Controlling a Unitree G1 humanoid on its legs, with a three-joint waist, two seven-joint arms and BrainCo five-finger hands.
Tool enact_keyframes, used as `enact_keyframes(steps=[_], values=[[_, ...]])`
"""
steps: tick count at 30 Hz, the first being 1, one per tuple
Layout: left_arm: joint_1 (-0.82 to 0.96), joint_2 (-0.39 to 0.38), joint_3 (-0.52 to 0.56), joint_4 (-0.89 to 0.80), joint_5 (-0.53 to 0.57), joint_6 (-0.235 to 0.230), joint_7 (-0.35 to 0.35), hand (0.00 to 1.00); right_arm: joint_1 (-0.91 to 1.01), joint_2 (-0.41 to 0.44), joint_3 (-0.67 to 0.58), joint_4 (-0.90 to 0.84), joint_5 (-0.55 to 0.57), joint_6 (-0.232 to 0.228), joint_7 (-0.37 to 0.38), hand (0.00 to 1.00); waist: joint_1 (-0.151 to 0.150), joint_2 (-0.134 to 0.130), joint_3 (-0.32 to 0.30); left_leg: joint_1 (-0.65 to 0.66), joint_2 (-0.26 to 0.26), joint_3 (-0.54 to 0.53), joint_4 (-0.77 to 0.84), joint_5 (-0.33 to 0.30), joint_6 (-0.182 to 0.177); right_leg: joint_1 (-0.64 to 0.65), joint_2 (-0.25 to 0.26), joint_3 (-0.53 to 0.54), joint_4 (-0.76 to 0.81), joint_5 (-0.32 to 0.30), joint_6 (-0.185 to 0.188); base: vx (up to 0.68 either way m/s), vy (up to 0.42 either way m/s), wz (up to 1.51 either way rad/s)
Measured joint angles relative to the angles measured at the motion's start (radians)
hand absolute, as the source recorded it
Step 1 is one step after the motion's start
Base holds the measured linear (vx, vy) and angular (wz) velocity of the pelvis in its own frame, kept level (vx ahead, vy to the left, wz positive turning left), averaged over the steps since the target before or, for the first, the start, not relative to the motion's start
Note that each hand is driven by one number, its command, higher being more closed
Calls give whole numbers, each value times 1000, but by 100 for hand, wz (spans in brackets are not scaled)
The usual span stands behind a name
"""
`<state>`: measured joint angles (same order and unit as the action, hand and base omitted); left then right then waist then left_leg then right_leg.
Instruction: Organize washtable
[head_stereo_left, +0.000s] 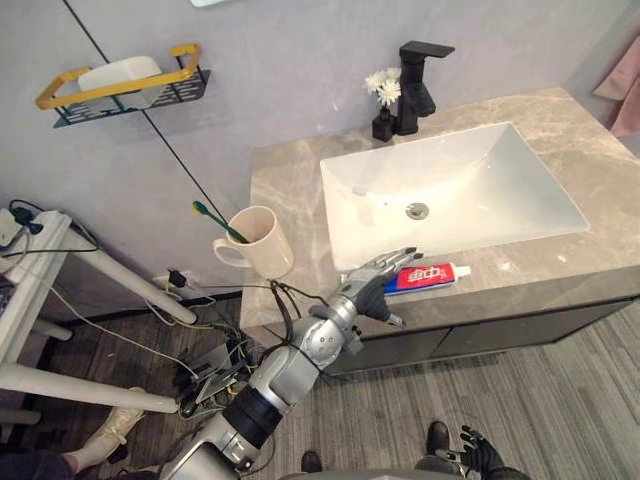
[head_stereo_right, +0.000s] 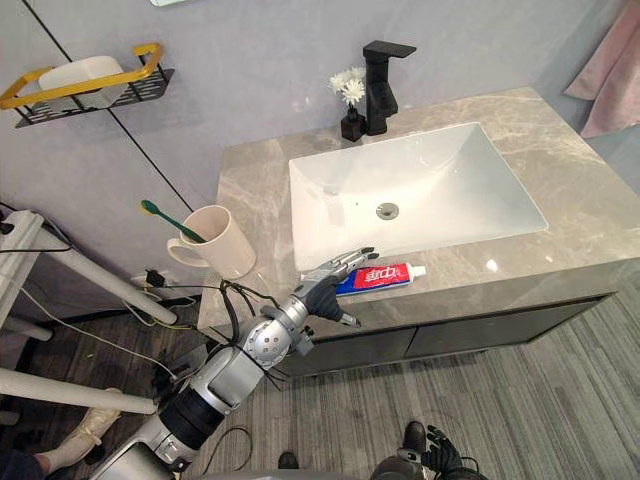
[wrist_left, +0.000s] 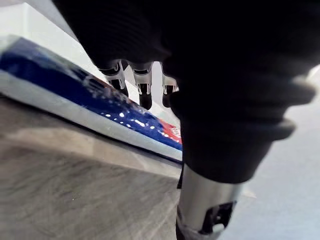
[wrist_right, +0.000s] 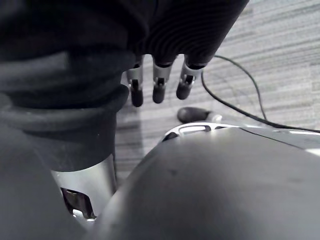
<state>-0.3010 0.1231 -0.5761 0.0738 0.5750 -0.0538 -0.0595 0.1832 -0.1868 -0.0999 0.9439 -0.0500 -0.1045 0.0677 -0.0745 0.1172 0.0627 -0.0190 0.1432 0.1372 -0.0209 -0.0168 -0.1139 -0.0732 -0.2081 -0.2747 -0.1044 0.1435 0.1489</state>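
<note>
– While the job is tidying the washtable, what does the left eye view offer?
– The toothpaste tube lies flat on the tabletop, along its front edge just in front of the sink, with the cap pointing right. The left hand reaches over the tube's flat end. Its fingers are straight and its thumb is spread below, so it is open and grips nothing. I judge it is lined up that way to take the tube by that end.
– Where would the tube go?
– Probably into the mug at the left of the tabletop, well apart from the tube, where a toothbrush leans. That is only a guess.
– And the right eye view?
– It shows the same layout, with the fingertips over the tube's left end. I cannot tell whether they touch it. The right hand hangs low near the floor, away from the tabletop.
– The left wrist view?
– The fingers point down over the tube's blue face and are not curled round it. The tube lies under and just past them on the tabletop.
– The right wrist view?
– Its fingers hang relaxed above the floor and hold nothing. I'd say this hand is idle because the tube sits within the left arm's reach.
</note>
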Motion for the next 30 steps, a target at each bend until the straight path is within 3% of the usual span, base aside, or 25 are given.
enact_keyframes(steps=[9, 14, 15, 30], values=[[-18, -15, 34, 50, 38, -1, 48, 0, 0, 19, 26, -29, 0, -1, 0, 0, -11, -32, 22, 2, 0, 2, 0, -2, 1, 1, 0, 0, 0, 0, 0, 0, 0, 0], [-33, -23, 47, 91, 74, -4, 82, 0, 0, 18, 37, -40, 0, -2, -1, 0, -20, -35, 23, 6, 0, 4, 0, -4, 1, 3, 0, 3, -1, 0, 0, 0, 0, 0], [-33, -25, 48, 99, 87, -9, 88, 100, 0, 18, 38, -40, 0, -2, -1, 0, -20, -35, 24, 8, 0, 4, 0, -4, 1, 4, 0, 2, -1, 0, 0, 0, 0, 0], [-46, -40, 61, 191, 152, -80, 177, 100, -1, 16, 45, -36, 1, -8, -8, 0, -20, -46, 31, -4, 0, 4, 1, -11, -3, -8, 0, 6, -1, -1, 1, 0, 0, 0]])
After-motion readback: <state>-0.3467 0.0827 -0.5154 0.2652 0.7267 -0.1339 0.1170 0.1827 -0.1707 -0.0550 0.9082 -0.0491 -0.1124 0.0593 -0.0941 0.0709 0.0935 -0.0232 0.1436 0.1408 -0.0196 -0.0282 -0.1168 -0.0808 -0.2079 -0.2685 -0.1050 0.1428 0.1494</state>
